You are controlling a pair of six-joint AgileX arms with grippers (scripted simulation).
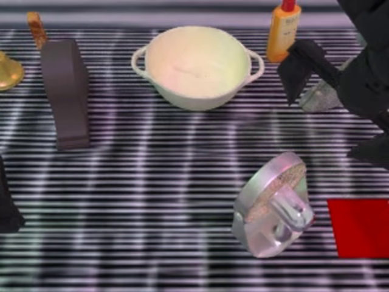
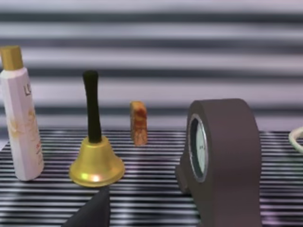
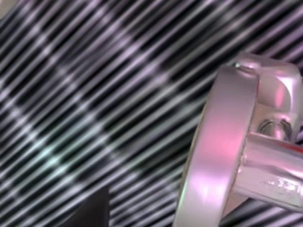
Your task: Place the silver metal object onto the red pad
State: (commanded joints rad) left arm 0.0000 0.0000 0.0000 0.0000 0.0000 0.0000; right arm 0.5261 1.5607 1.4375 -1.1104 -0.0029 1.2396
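Top view shows the white pot (image 1: 197, 67) empty, the right hand (image 1: 304, 73) near it, grip unclear.

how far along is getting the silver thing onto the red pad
Nothing is finished yet. The silver metal object lies on the striped table, beside the red pad but apart from it, and nothing rests on the pad. The right arm's tool is up by the orange bottle, not holding the object. The left arm sits parked at the table's left edge. Grasp, lift and placement all remain.
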